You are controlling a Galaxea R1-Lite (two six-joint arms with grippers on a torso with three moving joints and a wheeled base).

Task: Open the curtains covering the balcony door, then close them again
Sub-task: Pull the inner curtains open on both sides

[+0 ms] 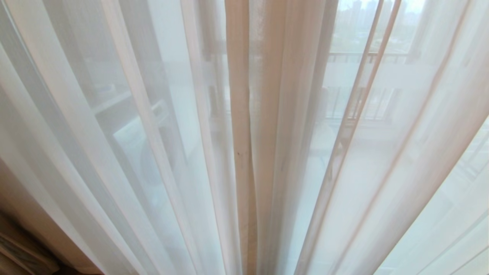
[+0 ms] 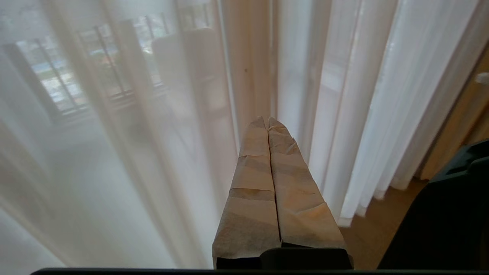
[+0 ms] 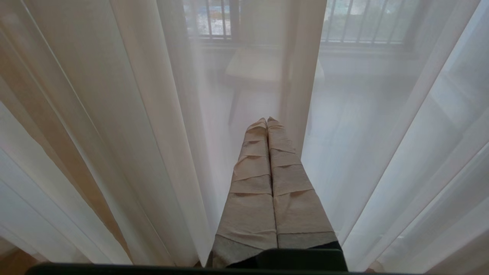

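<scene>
Curtains (image 1: pixel 244 152) drawn shut ahead of me, sheer panels meeting at centre seam, balcony only dim behind. Left gripper (image 2: pixel 267 121) fingers pressed together, empty, aimed at seam, probably to wedge between panels. Right gripper (image 3: pixel 266 120) likewise closed, empty, near sheer.

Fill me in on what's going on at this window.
The robot faces the sheer white curtains, drawn shut, with the balcony railing showing faintly through them. The left hand points, shut and empty, at the seam where the two panels meet. The right hand is shut too, holding nothing. No fabric is gripped yet.
</scene>
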